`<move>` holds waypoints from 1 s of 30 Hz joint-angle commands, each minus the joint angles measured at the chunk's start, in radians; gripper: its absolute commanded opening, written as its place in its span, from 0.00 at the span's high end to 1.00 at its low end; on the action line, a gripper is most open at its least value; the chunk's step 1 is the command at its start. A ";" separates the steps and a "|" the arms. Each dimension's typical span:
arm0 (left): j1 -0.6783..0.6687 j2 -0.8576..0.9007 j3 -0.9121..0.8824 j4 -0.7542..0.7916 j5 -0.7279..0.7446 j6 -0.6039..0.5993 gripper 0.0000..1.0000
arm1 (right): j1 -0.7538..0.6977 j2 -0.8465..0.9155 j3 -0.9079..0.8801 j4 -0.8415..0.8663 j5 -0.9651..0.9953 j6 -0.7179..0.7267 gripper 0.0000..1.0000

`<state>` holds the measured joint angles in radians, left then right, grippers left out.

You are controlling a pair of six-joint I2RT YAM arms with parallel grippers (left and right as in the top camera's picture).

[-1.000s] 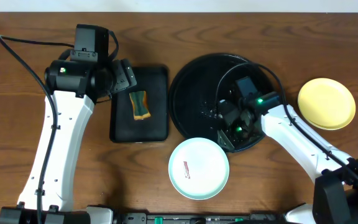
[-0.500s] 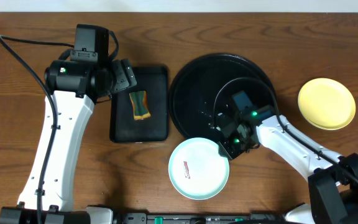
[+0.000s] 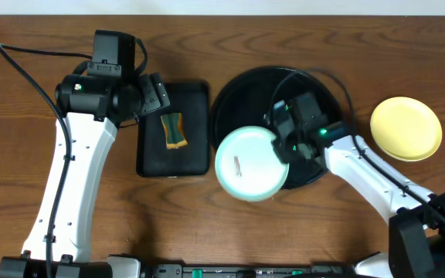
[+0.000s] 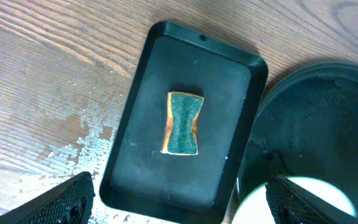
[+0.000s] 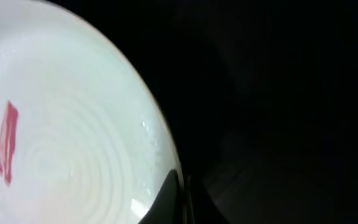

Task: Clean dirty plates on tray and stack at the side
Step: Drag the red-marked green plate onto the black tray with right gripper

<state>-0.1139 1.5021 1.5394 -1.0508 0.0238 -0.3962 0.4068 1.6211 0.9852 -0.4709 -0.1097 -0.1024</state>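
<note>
A light blue plate (image 3: 249, 164) with a reddish smear is held over the front left rim of the round black tray (image 3: 242, 112). My right gripper (image 3: 286, 147) is shut on its right edge; the right wrist view shows the plate (image 5: 61, 130) with the smear and my fingers (image 5: 178, 196) pinching its rim. A pale yellow plate (image 3: 405, 128) lies on the table at the far right. My left gripper (image 4: 179, 205) is open and empty above the rectangular tray. A third plate is not in view.
A small rectangular black tray (image 3: 174, 127) holds a green and brown sponge (image 3: 174, 130), also in the left wrist view (image 4: 183, 122). Light glares on the wood left of that tray.
My right gripper has closed on the light blue plate and lifted it from the table in front, moving it back and up over the round tray's rim. The left arm has not moved.
</note>
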 commanded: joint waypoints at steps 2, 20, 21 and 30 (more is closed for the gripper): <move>0.002 -0.004 0.014 -0.004 -0.006 -0.002 0.11 | -0.060 0.008 0.016 0.079 0.060 -0.030 0.99; 0.002 -0.004 0.014 -0.004 -0.006 -0.002 0.11 | -0.254 0.139 0.280 -0.067 -0.118 -0.026 0.46; 0.002 -0.004 0.014 -0.004 -0.006 -0.002 0.11 | -0.267 0.139 0.330 -0.129 -0.144 -0.010 0.45; 0.002 -0.004 0.014 -0.004 -0.006 -0.002 0.11 | -0.292 0.161 0.420 -0.401 -0.214 0.132 0.42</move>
<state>-0.1139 1.5021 1.5394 -1.0512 0.0238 -0.3962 0.1036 1.7588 1.4307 -0.8501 -0.2752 -0.0433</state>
